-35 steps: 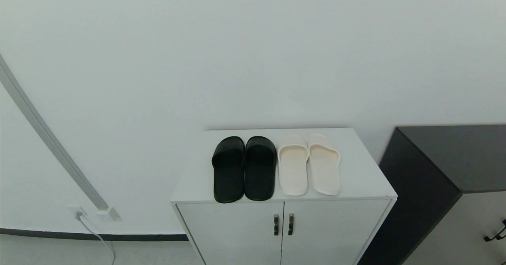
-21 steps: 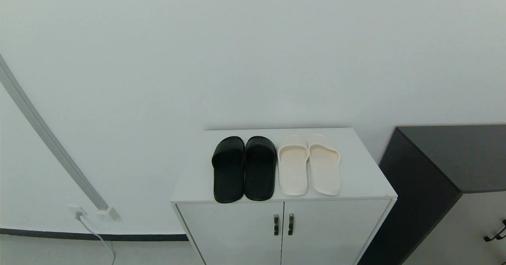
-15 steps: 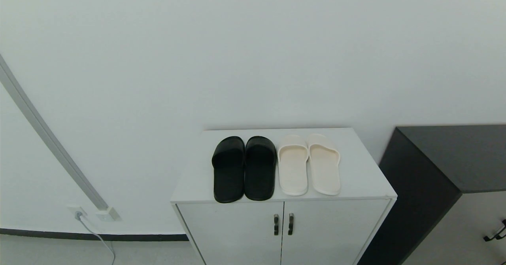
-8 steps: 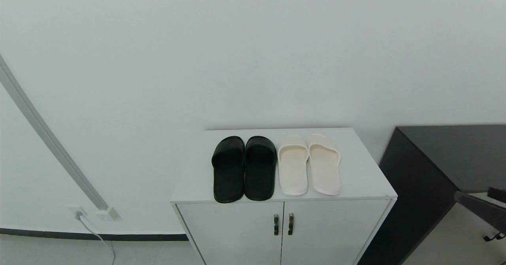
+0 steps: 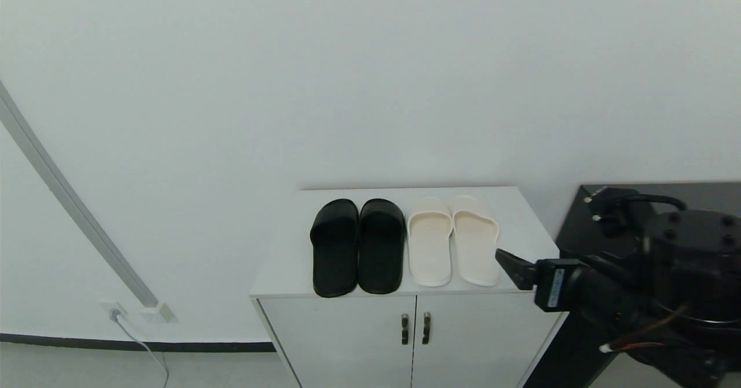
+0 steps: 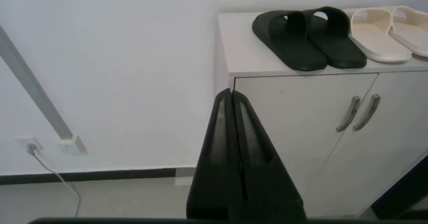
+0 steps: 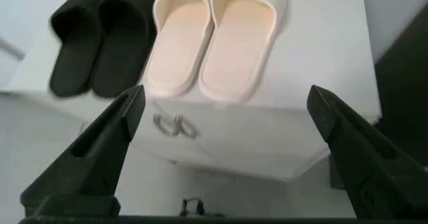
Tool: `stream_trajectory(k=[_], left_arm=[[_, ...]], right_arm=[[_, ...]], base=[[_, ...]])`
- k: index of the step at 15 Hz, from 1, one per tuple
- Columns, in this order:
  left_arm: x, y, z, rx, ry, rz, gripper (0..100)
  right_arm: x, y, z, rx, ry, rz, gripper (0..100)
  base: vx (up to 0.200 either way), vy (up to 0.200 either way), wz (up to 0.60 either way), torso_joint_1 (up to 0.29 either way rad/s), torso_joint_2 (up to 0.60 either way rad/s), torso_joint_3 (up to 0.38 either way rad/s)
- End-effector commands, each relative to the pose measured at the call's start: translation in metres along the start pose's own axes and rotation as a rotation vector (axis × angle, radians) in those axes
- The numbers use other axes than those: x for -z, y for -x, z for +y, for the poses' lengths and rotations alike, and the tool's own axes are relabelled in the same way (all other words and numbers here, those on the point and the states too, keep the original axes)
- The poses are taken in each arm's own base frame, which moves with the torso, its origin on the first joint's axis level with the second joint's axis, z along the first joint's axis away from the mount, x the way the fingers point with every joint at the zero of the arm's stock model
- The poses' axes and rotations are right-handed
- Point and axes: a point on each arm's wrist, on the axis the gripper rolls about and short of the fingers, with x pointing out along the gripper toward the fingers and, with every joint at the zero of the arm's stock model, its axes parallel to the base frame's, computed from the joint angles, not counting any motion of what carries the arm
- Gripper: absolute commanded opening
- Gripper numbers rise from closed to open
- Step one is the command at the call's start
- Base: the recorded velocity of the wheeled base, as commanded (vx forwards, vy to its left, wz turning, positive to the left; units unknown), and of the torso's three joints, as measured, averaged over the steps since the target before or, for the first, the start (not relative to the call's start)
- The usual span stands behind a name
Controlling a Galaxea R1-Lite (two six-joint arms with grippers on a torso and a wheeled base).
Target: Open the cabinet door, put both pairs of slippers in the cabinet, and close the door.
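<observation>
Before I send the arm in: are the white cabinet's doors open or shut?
Shut. Both white cabinet doors sit flush, metal handles side by side.

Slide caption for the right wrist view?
Open right gripper facing cream slippers on the closed cabinet, black pair alongside.

Low on the white wall (image 5: 370,87) sits a wall socket (image 5: 113,309). A grey duct (image 5: 63,194) climbs slantwise from just beside it, dark skirting (image 5: 185,347) runs below it, and a black cabinet (image 5: 564,347) stands well to its right.
</observation>
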Motion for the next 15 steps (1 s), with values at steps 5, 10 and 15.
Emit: stream_trajectory(k=[5,10,15], left_arm=[[0.000,0.000,0.000,-0.001,0.002,0.001,0],[0.000,0.000,0.000,-0.003,0.005,0.001,0],[0.000,0.000,0.000,-0.003,0.005,0.001,0]], right_arm=[[0.028,-0.105,0.053,0.133,0.087,-0.026,100],[0.036,-0.146,0.058,0.171,0.118,-0.026,100],[0.037,-0.187,0.051,0.222,0.118,-0.045,100]], base=[[0.000,0.000,0.00,0.000,0.00,0.000],[0.000,0.000,0.00,0.000,0.00,0.000],[0.000,0.000,0.00,0.000,0.00,0.000]])
